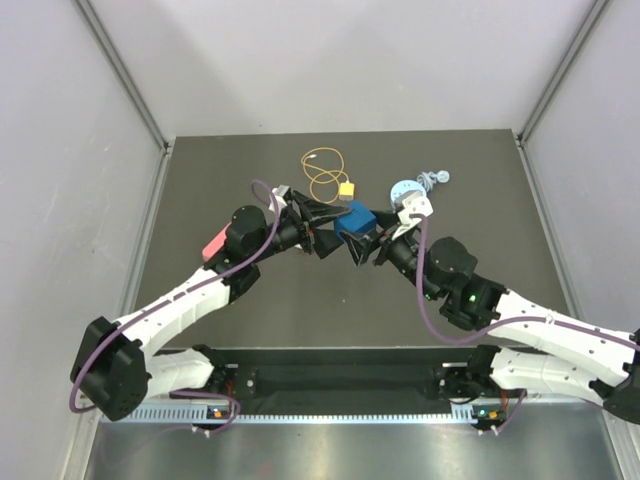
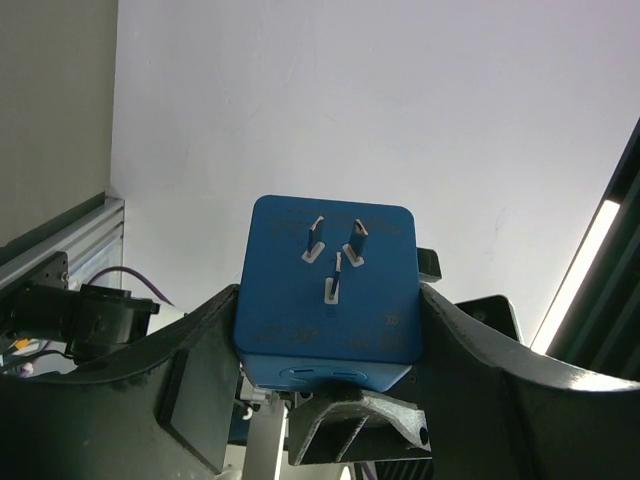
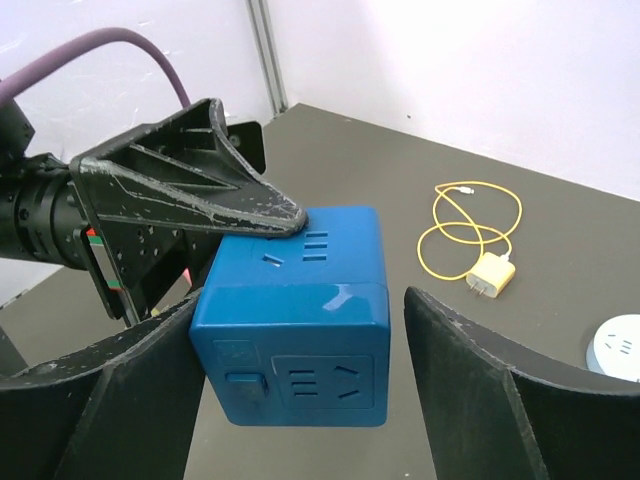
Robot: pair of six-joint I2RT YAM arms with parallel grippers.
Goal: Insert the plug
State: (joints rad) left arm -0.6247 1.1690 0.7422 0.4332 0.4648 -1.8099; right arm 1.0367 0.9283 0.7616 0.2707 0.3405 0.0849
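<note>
My left gripper (image 1: 325, 232) (image 2: 328, 300) is shut on a blue cube socket adapter (image 1: 356, 220) (image 2: 330, 290) (image 3: 295, 310) and holds it above the dark table, prongs toward its own camera. My right gripper (image 1: 372, 246) (image 3: 305, 300) stands open around the cube. Its left finger is against the cube's side, and a gap shows at its right finger (image 3: 480, 390). The plug (image 1: 346, 188) (image 3: 492, 275), small and yellow, lies on the table behind the cube on a looped yellow wire (image 1: 323, 170) (image 3: 470, 225). Neither gripper touches it.
A pink object (image 1: 215, 243) lies at the left behind the left arm. A light blue round piece (image 1: 405, 192) and a small white corded item (image 1: 432, 178) sit to the right of the plug. A white disc (image 3: 620, 345) shows at the right wrist view's edge.
</note>
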